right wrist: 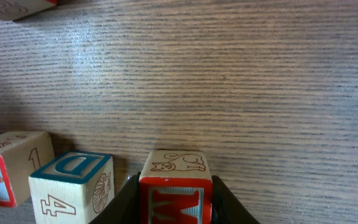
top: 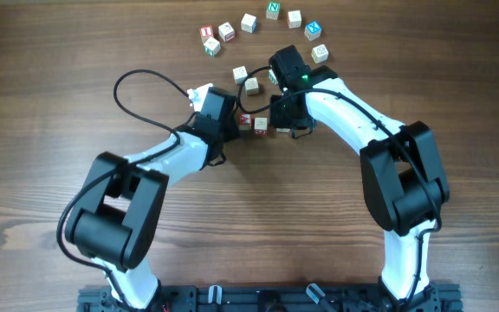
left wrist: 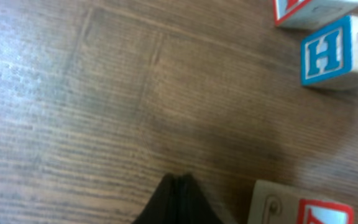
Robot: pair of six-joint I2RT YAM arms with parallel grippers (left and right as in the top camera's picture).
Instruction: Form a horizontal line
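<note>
Overhead: the left gripper (top: 232,127) and right gripper (top: 284,123) meet at the middle of the table (top: 50,95). Between them the red A cube (top: 245,120) sits just beside the pale-topped D cube (top: 261,126). The M cube is hidden under the right gripper, and loose cubes (top: 273,10) lie scattered beyond. Left wrist: the fingers (left wrist: 179,199) are pressed together and hold nothing, over bare wood. A blue H cube (left wrist: 328,56) stands at the upper right. Right wrist: the jaws are clamped narrowly on the M cube (right wrist: 176,186), which rests on the table. The D cube (right wrist: 73,183) and A cube (right wrist: 8,168) follow to its left, in a rough row.
</note>
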